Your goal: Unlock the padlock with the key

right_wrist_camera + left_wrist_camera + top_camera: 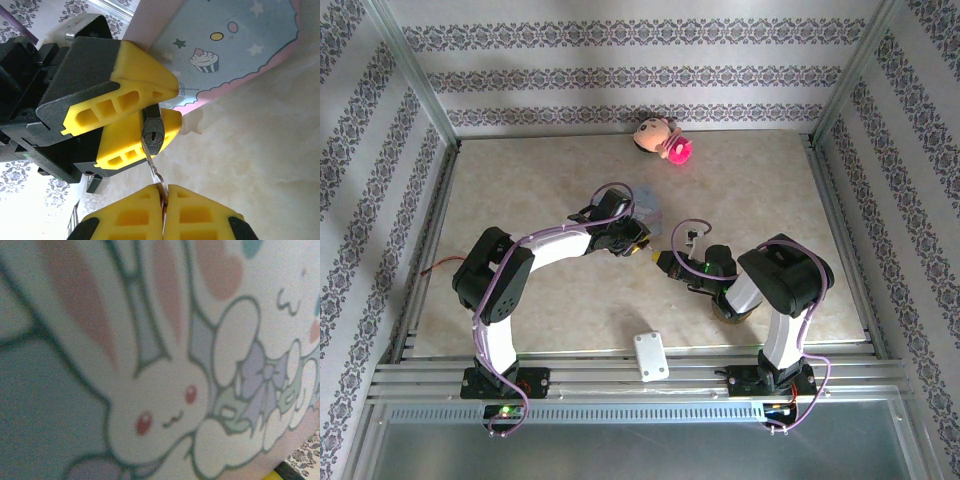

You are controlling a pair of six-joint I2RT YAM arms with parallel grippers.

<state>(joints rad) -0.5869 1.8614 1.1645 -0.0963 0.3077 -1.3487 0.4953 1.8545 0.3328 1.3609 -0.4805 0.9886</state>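
Left claw (634, 242) and right claw (665, 263) meet near the bench (520, 180) centre in the top view, beside the pale-blue tin (652, 205). Left wrist view: the tin's rabbit print, blurred. Right wrist view: left claw clamps the padlock (153, 134); right claw pinches the key (154, 164), blade at the keyhole.
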